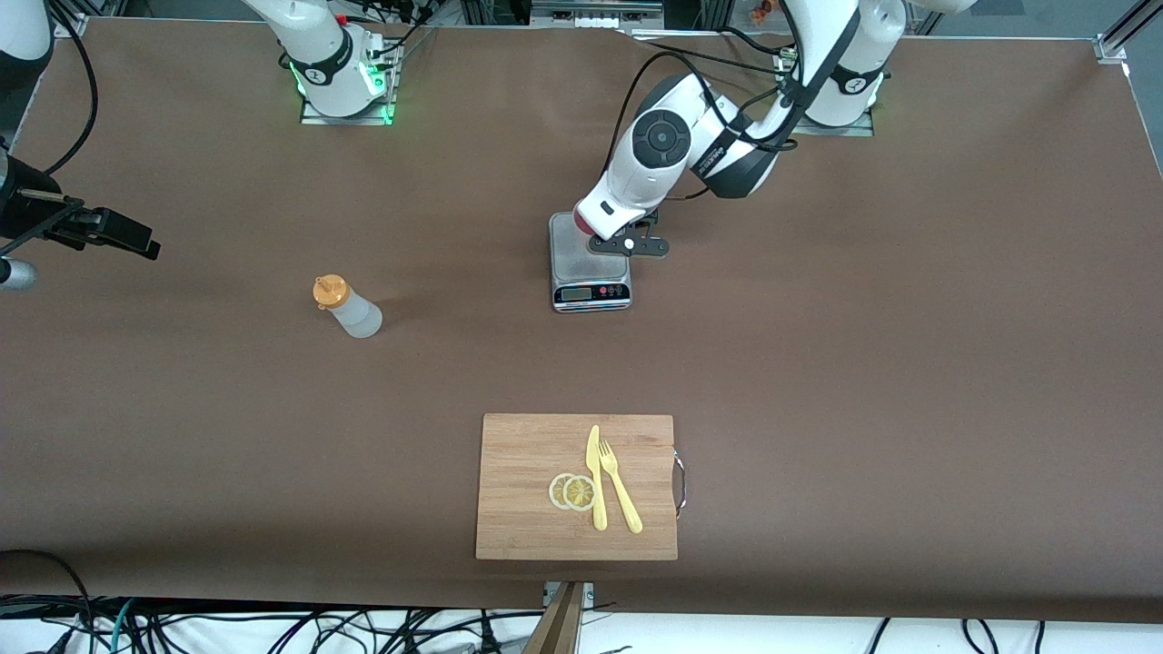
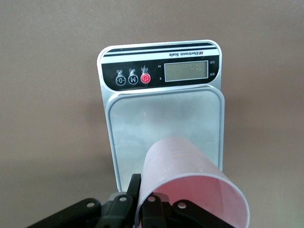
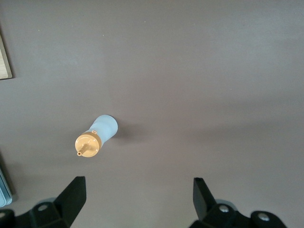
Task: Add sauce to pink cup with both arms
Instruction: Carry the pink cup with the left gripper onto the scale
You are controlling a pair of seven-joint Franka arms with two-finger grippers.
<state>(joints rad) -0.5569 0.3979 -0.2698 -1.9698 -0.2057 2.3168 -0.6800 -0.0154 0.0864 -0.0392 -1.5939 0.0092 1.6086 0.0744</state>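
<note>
The pink cup (image 2: 190, 180) is over the steel plate of the scale (image 2: 161, 118), at the plate's edge farthest from the front camera. My left gripper (image 2: 142, 192) is shut on the cup's wall, one finger outside and one inside the rim. The cup's base is hidden, so I cannot tell whether it rests on the plate. In the front view the left gripper (image 1: 625, 243) and arm cover most of the cup (image 1: 580, 223). The sauce bottle (image 1: 348, 309) (image 3: 97, 135) stands alone toward the right arm's end. My right gripper (image 3: 138, 185) (image 1: 136, 241) hangs open above the table beside it, holding nothing.
The scale (image 1: 591, 292) has its display facing the front camera. A wooden cutting board (image 1: 527, 490) lies nearer the front camera with a yellow knife (image 1: 596, 481), a yellow fork (image 1: 620, 495) and lemon slices (image 1: 572, 491) on it.
</note>
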